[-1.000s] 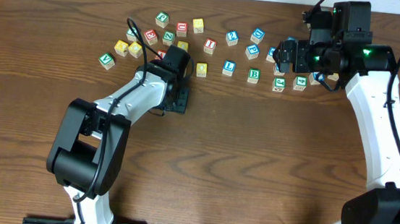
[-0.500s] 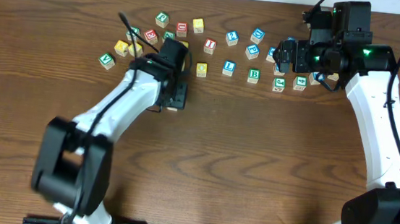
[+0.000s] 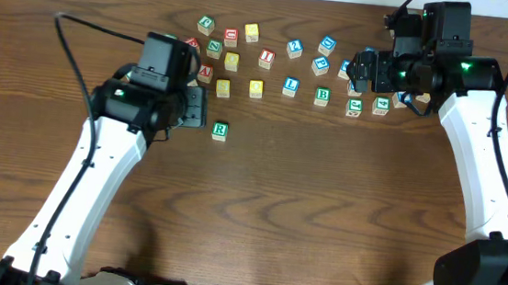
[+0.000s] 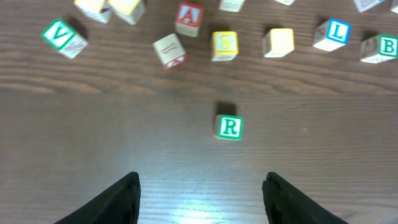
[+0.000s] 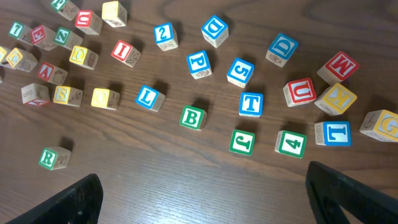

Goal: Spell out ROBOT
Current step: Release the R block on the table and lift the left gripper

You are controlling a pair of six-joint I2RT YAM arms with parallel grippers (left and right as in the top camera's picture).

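Observation:
The green-lettered R cube (image 3: 219, 130) stands alone on the table, below the row of cubes, R face up (image 4: 229, 127). My left gripper (image 3: 192, 114) hangs open just left of it and holds nothing (image 4: 202, 193). The green B cube (image 3: 323, 95) and the blue T cube (image 5: 250, 104) lie among the scattered cubes further right. Two yellow-faced cubes (image 3: 256, 88) (image 3: 232, 60) sit in the row above the R cube. My right gripper (image 3: 362, 71) hovers open and empty over the right cluster (image 5: 205, 196).
The red A cube (image 4: 188, 17) and the green V cube (image 4: 60, 36) lie in the left cluster. A blue L cube (image 5: 150, 98), green J and 4 cubes and several others spread along the back. Bare wood stretches in front of the row.
The left gripper let go of the R cube, leaving it on the table, and pulled up and back to the left with its jaws wider. The right arm has not moved.

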